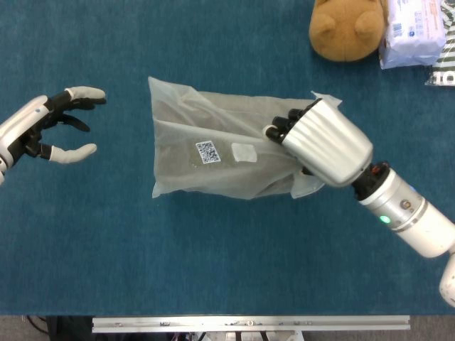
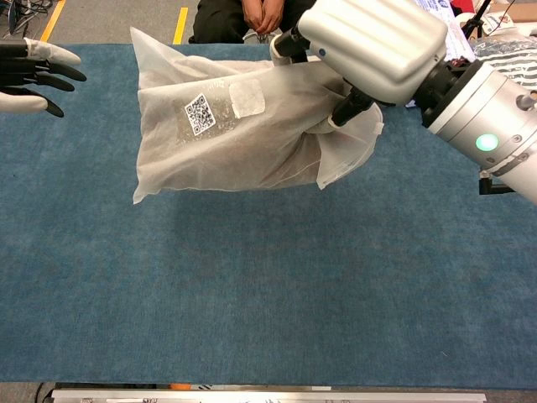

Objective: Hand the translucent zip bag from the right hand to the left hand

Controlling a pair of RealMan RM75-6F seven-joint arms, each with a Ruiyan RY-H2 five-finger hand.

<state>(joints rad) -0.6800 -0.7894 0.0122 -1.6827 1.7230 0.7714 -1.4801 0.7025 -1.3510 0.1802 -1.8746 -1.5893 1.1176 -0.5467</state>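
The translucent zip bag (image 1: 213,153) (image 2: 226,126) hangs in the air above the blue table, its QR label facing up. My right hand (image 1: 323,142) (image 2: 373,38) grips the bag's right end, fingers wrapped over the bunched plastic. At the left edge my left hand (image 1: 50,128) (image 2: 29,71) is open, fingers spread and pointing toward the bag. A gap remains between its fingertips and the bag's left edge.
A brown plush bear (image 1: 347,28) sits at the back right of the table (image 1: 142,249), with a white packet (image 1: 414,32) beside it. A seated person (image 2: 252,17) is behind the far edge. The metal front rail (image 1: 249,325) borders the near side.
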